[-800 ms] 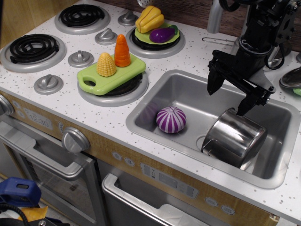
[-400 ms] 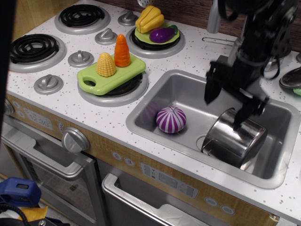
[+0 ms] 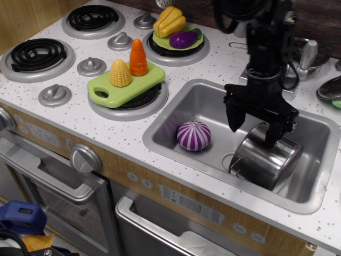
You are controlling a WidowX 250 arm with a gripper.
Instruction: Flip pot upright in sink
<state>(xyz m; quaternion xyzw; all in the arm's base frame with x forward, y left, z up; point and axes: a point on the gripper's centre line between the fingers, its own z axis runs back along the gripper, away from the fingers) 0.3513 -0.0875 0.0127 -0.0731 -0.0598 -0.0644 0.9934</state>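
The shiny steel pot (image 3: 266, 157) lies on its side at the right of the grey sink (image 3: 208, 109), its mirror-like wall facing up. My black gripper (image 3: 251, 133) hangs open just above the pot's left end, one finger (image 3: 233, 118) left of the pot and the other (image 3: 272, 134) over its top. It holds nothing. I cannot tell whether a fingertip touches the pot.
A purple-and-white striped ball (image 3: 194, 135) lies in the sink left of the pot. A green board (image 3: 126, 84) with corn and a carrot sits on the burner left of the sink. A plate with a squash and an eggplant (image 3: 184, 38) is behind. The faucet is at the back.
The gripper has moved left and down toward the pot's left end, and the arm now stands more upright. The pot and the ball have not moved.
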